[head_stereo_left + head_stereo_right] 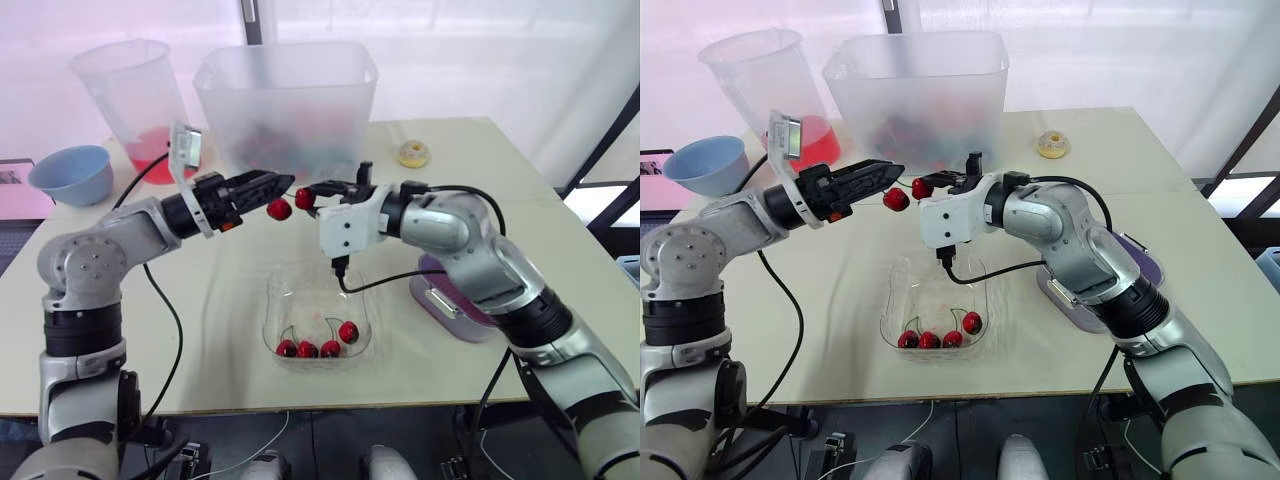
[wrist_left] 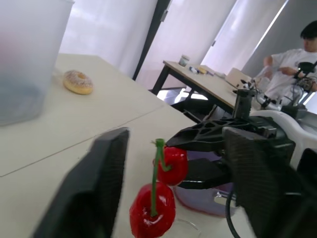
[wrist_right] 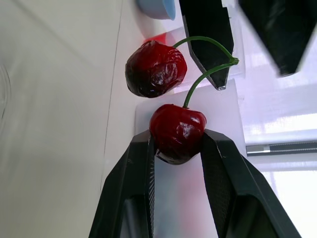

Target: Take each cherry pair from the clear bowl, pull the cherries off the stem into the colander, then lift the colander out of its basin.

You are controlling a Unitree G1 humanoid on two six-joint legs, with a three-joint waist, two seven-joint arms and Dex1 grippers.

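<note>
Right gripper pinches one cherry of a pair; its twin hangs just past the tips. Left gripper gapes around the stem, seemingly ungripped. Four cherries lie in the bowl; the colander sits unlifted in its basin.

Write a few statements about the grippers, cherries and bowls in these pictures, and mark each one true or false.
1. The right gripper is clamped on one cherry of a pair. True.
2. The clear bowl is empty. False: four cherries lie in it.
3. A doughnut lies on the far part of the table. True.
4. The blue bowl sits on the robot's right. False: it is on its left, at the table's edge.
</note>
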